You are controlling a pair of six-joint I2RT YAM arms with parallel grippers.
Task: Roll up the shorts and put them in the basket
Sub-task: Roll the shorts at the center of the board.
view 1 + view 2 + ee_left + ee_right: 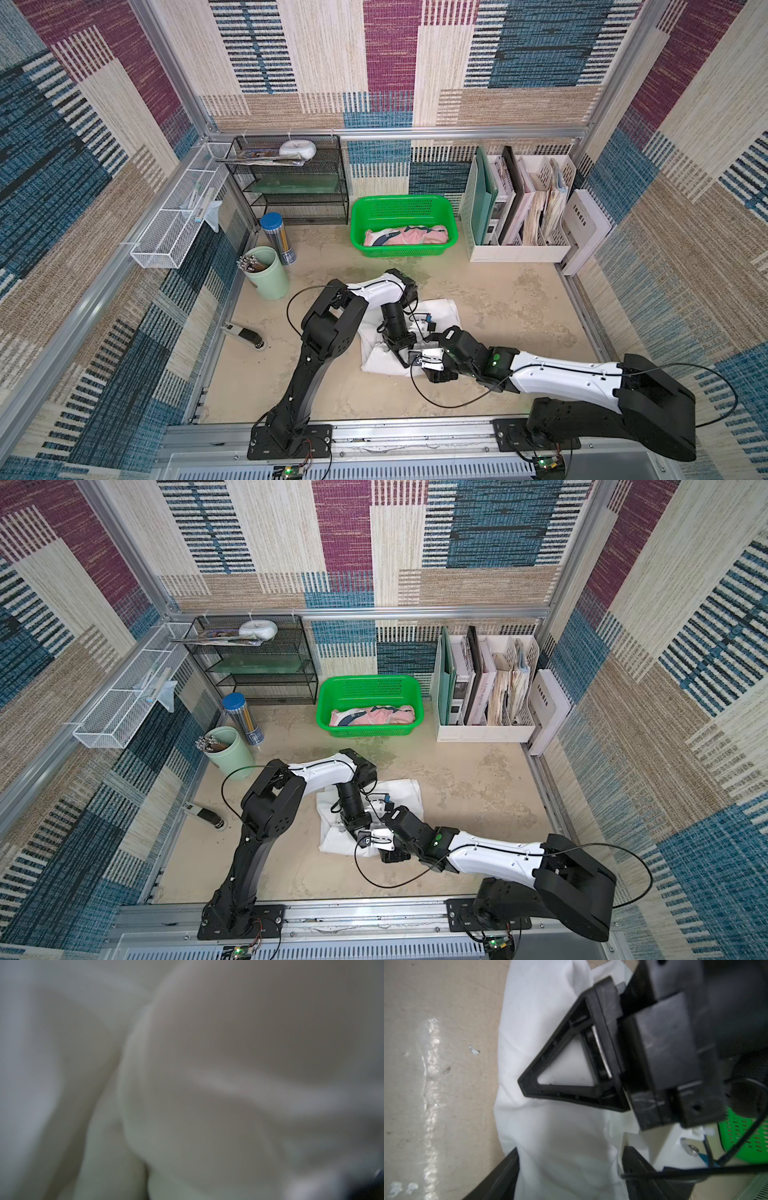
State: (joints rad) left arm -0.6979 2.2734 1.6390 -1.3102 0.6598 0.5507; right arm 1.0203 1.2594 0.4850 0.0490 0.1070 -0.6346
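L wrist view was wholly blurred: only pale folds of the white shorts (228, 1064) could be made out. In both top views their middle was hidden by the L arm (395, 320) and R arm (461, 345). R gripper (566, 1169) fingertips were in the R wrist view, wide apart on either side of the white shorts. Pink shorts (415, 237) were part hidden by the basket (403, 251) wall.

Green basket (399, 212) stands between mesh rack (299, 195) and file organizer (515, 251).
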